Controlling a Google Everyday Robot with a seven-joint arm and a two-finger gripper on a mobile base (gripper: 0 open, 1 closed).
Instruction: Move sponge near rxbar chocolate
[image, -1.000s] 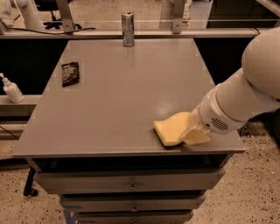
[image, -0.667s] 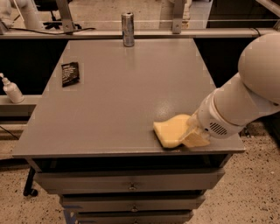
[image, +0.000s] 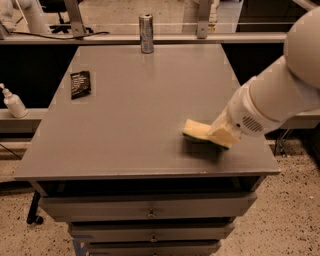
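Pale yellow foam sponge, dark green underneath, hangs just clear of the grey metal table near its front right edge, lifted and drawn slightly inward from where it lay a second ago. The robot's gripper is clamped on its right end. The flat, dark rxbar chocolate wrapper lies well apart, far left, so the carry can likely begin. A silver can stands at the back.

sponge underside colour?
Dark green beneath the pale yellow sponge, camera view; gripper holds its right end.
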